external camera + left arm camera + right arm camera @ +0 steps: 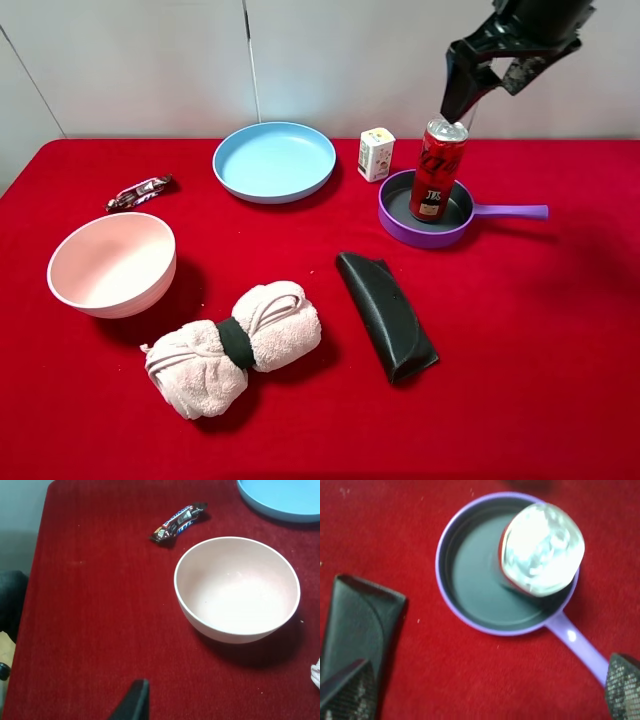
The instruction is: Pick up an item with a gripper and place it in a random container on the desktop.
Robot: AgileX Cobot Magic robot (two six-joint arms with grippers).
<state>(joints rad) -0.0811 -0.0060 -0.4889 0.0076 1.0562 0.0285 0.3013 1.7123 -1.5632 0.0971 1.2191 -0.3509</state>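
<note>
The tall red can (437, 170) stands upright inside the purple pan (400, 222) at the back right of the red desktop (540, 330). The pan's handle (510, 211) points right. My right gripper (483, 95) hangs just above the can's silver top, open, not touching it. In the right wrist view the can top (542, 547) sits at one side of the pan's dark inside (480, 585), and the gripper (485, 665) has its fingers spread wide and empty. Of my left gripper only one dark fingertip (135, 700) shows, over bare cloth.
A blue plate (273, 160) and a small white-yellow carton (375, 153) lie at the back. A pink bowl (110, 262) and a candy bar (140, 191) are on the left. A rolled towel (235, 345) and a black case (385, 313) lie mid-front.
</note>
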